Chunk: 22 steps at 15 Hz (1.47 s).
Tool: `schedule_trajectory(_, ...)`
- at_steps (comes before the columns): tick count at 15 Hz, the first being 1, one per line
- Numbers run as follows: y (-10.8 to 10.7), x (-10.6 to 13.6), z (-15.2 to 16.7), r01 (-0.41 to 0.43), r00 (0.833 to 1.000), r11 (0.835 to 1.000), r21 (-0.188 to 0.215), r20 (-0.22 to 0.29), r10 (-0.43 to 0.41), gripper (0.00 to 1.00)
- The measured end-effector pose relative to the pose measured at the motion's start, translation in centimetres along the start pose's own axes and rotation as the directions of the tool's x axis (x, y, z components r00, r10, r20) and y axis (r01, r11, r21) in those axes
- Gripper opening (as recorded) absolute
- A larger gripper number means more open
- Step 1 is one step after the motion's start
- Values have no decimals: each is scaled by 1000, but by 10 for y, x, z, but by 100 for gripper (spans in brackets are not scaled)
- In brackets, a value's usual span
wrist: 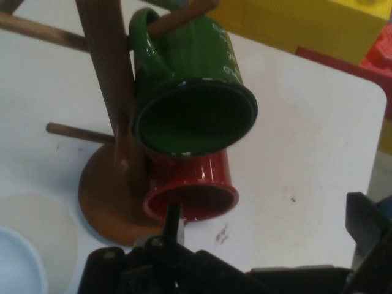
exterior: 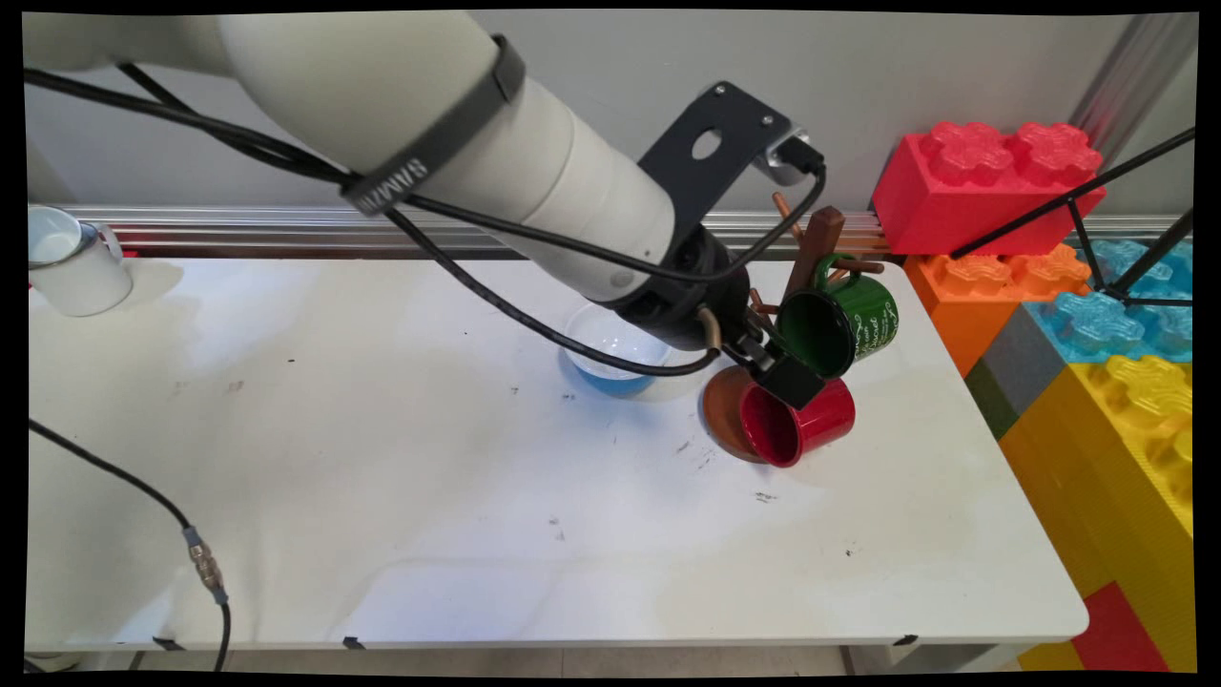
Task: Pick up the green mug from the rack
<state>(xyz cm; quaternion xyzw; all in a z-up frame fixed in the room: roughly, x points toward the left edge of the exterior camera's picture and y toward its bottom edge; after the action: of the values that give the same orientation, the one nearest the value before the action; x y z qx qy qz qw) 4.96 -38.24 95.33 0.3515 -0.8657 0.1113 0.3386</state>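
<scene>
A: Far left on the white table (exterior: 382, 477), what stands there?

B: A white ceramic mug (exterior: 72, 262), upright at the back edge, well apart from everything else. Further right is a shallow white-and-blue bowl (exterior: 610, 355), partly hidden behind the arm's wrist.

A: And the hand?

B: The black two-finger gripper (exterior: 775, 370) is just right of the bowl, well above the round base of a brown wooden mug tree (exterior: 725, 410). Its fingers are spread wide. In the hand view one thin fingertip (wrist: 173, 220) sits at the rim of a glossy red mug (exterior: 801, 429), and the other finger (wrist: 367, 229) stands off to the side, clear of it.

A: So it's not gripping the red mug?

B: No, nothing is clamped. The red mug is sideways by the tree's base, mouth open toward the hand and its long axis running away from it. I can't tell whether a peg carries it.

A: Above it?

B: A dark green enamel mug (exterior: 844, 324) hangs by its handle from a peg, touching the red mug's top. At the right stand large plastic toy bricks (exterior: 983, 181), stacked.
</scene>
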Motion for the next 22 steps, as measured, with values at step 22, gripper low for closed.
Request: schedule_trajectory(22, 2, -19, 71, 76, 983, 996, -38, -162, -81, 100)
